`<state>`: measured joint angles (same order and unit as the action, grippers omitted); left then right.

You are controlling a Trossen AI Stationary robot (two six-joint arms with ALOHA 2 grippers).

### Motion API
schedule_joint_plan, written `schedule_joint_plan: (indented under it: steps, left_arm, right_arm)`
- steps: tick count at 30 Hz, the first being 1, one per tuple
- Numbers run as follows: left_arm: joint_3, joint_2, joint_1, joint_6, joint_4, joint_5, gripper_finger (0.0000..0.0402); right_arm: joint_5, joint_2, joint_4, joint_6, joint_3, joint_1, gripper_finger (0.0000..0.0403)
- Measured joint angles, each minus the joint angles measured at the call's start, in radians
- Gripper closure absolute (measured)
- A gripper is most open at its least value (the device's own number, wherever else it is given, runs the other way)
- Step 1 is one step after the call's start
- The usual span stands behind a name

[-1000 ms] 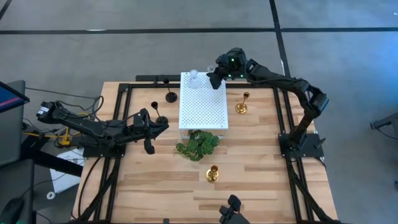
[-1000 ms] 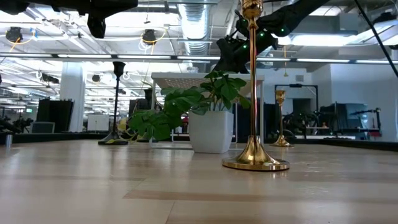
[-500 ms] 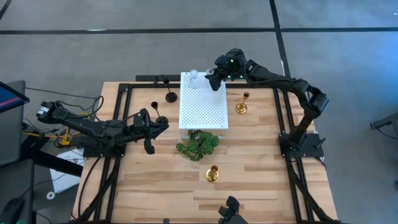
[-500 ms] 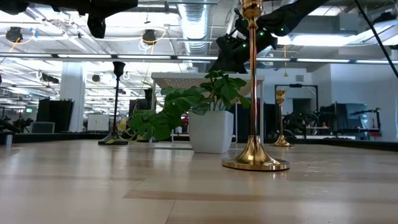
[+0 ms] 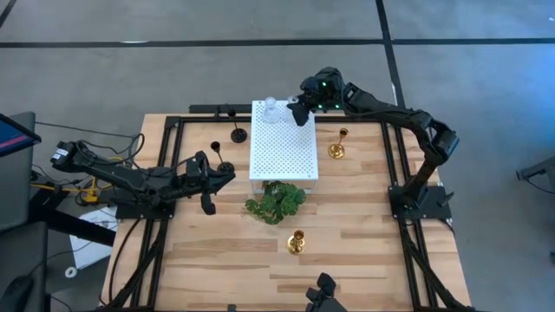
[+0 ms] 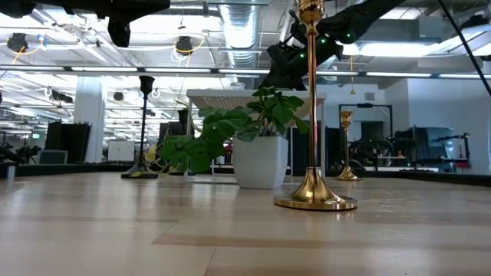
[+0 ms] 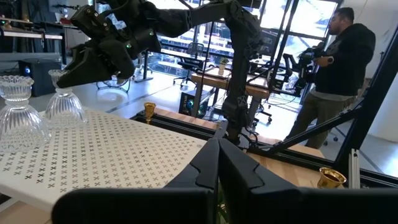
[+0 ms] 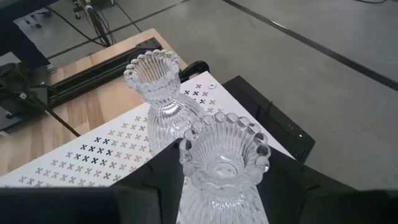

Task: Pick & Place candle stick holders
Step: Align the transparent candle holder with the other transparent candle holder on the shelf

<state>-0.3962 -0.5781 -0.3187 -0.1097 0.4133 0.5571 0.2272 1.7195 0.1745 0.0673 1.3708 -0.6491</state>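
Two glass holders (image 5: pixel 270 108) stand side by side at my white platform's (image 5: pixel 283 147) far edge. Left of it stand two stemmed holders (image 5: pixel 225 149); right, one (image 5: pixel 337 146); the sprig (image 5: pixel 275 201) and another holder (image 5: pixel 297 242) stand nearer.

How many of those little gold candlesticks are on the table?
2. One gold candlestick stands right of the white perforated platform, toward the far edge. The other stands nearer the front, just in front of the green sprig. None seems hidden.
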Motion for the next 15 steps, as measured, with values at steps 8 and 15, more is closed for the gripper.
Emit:
schedule_joint_plan:
  steps: [8,15]
  left_arm:
    - [0.000,0.000,0.000,0.000,0.000,0.000,0.0394]
    - [0.000,0.000,0.000,0.000,0.000,0.000,0.0394]
  right_arm:
    - [0.000,0.001,0.030,-0.008,0.000,0.000,0.0220]
    - [0.000,0.003,0.068,-0.049,-0.001,0.000,0.0206]
